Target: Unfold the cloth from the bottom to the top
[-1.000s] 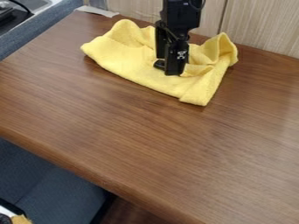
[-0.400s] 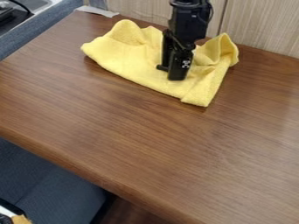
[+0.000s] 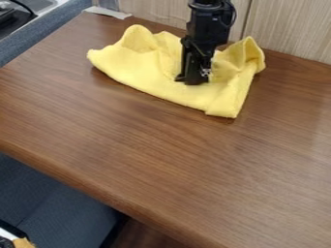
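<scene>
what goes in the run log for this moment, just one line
gripper: down at middle of yellow cloth | unfolding: incomplete, yellow cloth rumpled, not spread flat | place: wooden table

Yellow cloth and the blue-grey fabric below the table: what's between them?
In the camera view, the brown wooden tabletop and its rounded edge lie between the yellow cloth and the blue-grey fabric.

Pale wood-grain panelling (image 3: 288,30) backs the brown table (image 3: 161,150), beside seemingly blue-grey upholstery (image 3: 55,206).

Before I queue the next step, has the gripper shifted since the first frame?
Yes, slightly: the gripper is farther right in view, nearer the wall seam.
</scene>
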